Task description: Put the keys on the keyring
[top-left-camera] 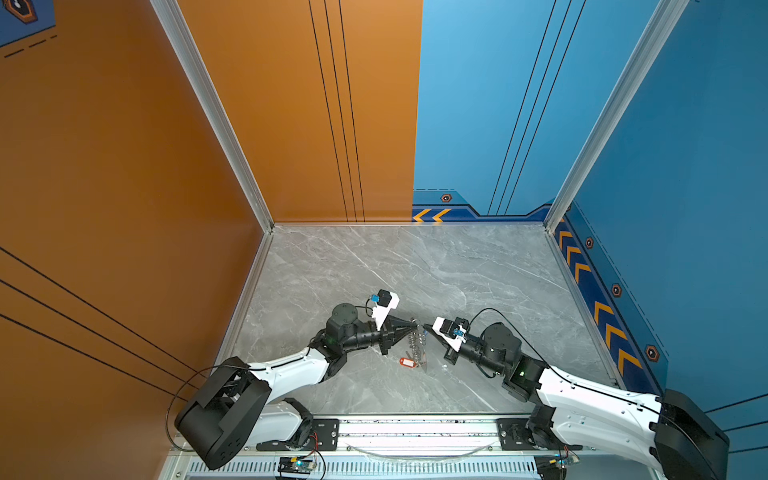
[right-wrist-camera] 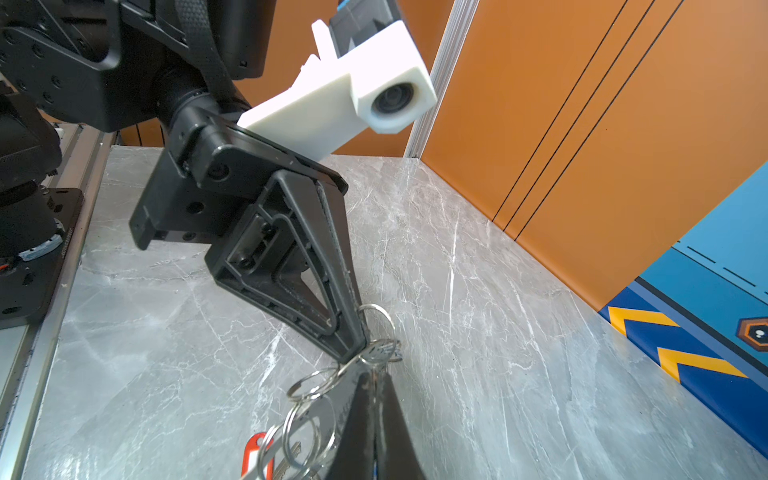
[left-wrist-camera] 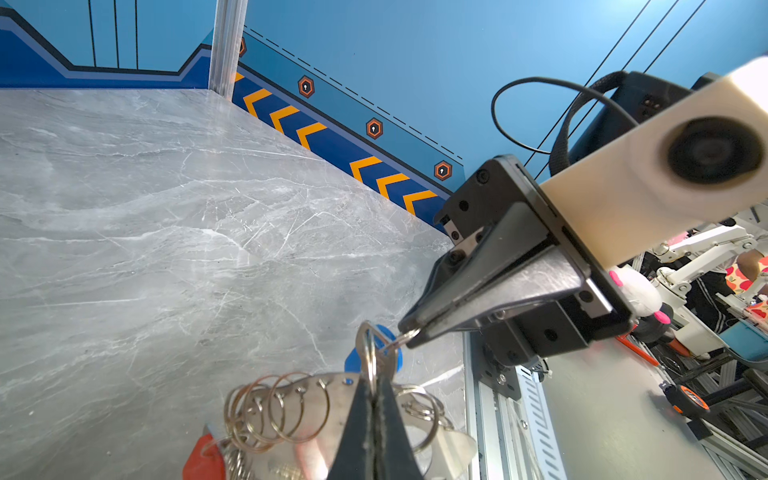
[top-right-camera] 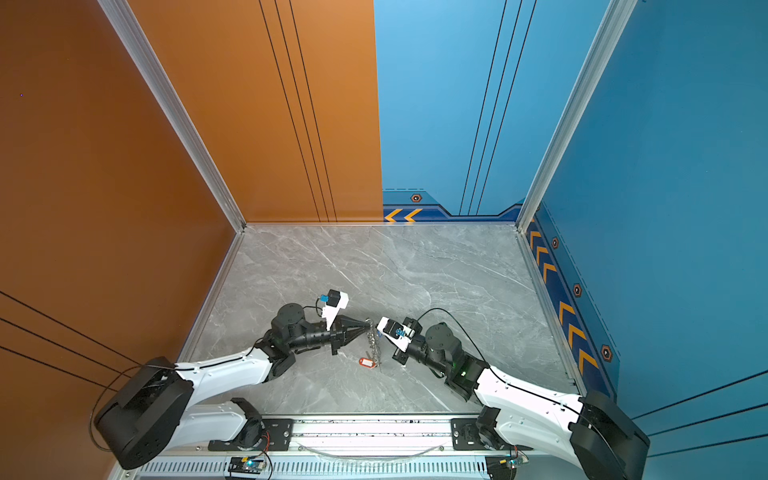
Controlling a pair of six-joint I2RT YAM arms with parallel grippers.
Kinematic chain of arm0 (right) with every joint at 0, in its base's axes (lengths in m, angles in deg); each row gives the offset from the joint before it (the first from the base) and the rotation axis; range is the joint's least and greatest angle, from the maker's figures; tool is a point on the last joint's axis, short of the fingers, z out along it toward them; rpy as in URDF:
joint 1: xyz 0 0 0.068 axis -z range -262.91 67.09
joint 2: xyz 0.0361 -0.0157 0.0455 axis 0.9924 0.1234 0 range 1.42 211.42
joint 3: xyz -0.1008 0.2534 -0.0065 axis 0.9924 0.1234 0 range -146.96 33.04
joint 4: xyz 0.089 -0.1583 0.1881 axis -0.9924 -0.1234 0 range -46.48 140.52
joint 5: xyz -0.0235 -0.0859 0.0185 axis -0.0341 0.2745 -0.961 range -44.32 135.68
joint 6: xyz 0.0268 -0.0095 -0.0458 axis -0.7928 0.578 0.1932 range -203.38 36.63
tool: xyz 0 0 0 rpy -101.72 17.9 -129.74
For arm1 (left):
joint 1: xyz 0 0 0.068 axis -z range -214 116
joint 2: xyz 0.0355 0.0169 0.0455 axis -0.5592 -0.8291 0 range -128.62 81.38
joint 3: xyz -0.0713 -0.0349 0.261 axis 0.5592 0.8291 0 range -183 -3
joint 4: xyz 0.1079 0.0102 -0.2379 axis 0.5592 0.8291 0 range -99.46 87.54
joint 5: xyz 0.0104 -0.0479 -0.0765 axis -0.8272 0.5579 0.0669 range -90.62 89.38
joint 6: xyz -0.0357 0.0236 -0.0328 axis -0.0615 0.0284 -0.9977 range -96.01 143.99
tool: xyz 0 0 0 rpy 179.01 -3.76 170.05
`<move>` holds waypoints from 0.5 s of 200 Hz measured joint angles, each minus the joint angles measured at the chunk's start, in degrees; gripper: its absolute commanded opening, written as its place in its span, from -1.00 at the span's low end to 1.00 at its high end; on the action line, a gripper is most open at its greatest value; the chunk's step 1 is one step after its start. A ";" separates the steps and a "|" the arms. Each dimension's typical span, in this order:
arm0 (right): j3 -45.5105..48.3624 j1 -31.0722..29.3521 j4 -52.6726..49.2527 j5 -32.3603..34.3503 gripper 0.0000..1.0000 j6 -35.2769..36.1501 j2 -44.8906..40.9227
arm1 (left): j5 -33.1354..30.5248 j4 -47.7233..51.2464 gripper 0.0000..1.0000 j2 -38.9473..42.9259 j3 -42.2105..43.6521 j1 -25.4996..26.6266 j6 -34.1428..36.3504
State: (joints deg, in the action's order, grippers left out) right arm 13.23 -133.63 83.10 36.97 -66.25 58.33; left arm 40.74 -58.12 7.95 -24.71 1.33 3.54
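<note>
Keyring, flat grey metal oval plate rimmed with silver split rings [left-wrist-camera: 328, 392], hung between both tools. Left tool [left-wrist-camera: 372, 384] pinched tight on one large split ring. Right tool [left-wrist-camera: 409, 332] clamped on small ring of blue-tagged silver key [left-wrist-camera: 390, 334]. Red-tagged key [top-left-camera: 408, 362] at low end, near grey marble surface [top-left-camera: 415, 270].

You are working in a robotics lab cell: orange panels [top-left-camera: 104, 166] and blue panels [top-left-camera: 685, 166] on aluminium posts [top-left-camera: 212, 112] are boxing in a marble-look counter [top-left-camera: 415, 266], and other white rigs [left-wrist-camera: 706, 245] are standing beyond it.
</note>
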 measured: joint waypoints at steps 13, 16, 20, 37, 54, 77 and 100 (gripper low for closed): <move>0.00 0.00 0.00 0.00 -1.00 0.02 0.00 | 0.15 -0.09 -1.00 -0.28 0.00 0.09 -0.02; 0.00 0.00 0.00 -0.02 -1.00 0.02 0.00 | 0.22 -0.17 -1.00 -0.31 -0.02 0.09 -0.02; 0.00 0.00 0.00 0.00 -1.00 0.02 0.00 | 0.24 -0.24 -1.00 -0.37 -0.04 0.11 -0.02; -0.04 0.00 0.00 0.00 -1.00 0.04 0.00 | 0.48 -0.50 -1.00 -0.48 -0.07 0.31 -0.02; -0.07 0.00 0.00 0.02 -1.00 0.04 0.09 | 0.92 -0.70 -1.00 -0.61 -0.11 0.35 -0.04; -0.11 0.00 -0.02 0.09 -1.00 0.04 0.39 | 1.16 -0.87 -1.00 -0.96 -0.22 0.35 -0.09; -0.31 0.00 -0.02 0.48 -1.00 0.04 0.57 | 1.20 -0.87 -1.00 -1.20 -0.42 0.35 -0.20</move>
State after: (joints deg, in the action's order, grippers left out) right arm 12.93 -133.63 83.08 37.45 -66.21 58.89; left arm 41.95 -59.00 6.75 -25.13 1.68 3.35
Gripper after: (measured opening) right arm 0.047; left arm 0.045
